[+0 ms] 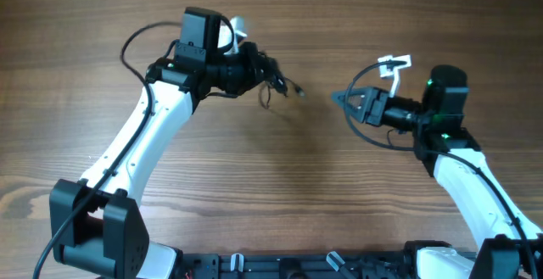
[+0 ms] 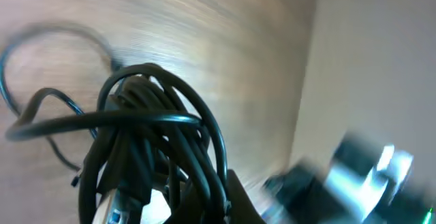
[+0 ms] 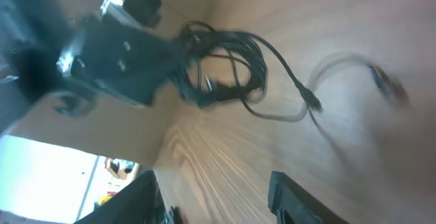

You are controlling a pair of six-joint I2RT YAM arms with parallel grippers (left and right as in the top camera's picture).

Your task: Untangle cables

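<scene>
1. Two arms, white with black joints, reach over the desk (image 1: 254, 186): the left arm (image 1: 157, 131) and the right arm (image 1: 475, 194).
2. One dark bunch of cables (image 2: 136, 163) is all that can be counted. The cords are looped over each other too tightly to tell how many there are.
3. The bunch hangs above the desk, near the middle, at the tip of the left end effector (image 1: 253, 65), which is clamped together on it.
4. Two loose strands trail out of the bunch toward the right end effector. Each ends in a small plug (image 3: 315, 103); the farther one is blurred.
5. The right end effector (image 1: 346, 99) is well apart from the bunch, pointing toward it. Its two fingers (image 3: 293, 197) stand apart with nothing between them.
6. The desk is one brown wood-grain surface, with the grain running side to side in the overhead view.
7. Beyond the desk's edge the wrist views show a pale, plain wall (image 2: 368, 60) and a bright patch too blurred to make out.
</scene>
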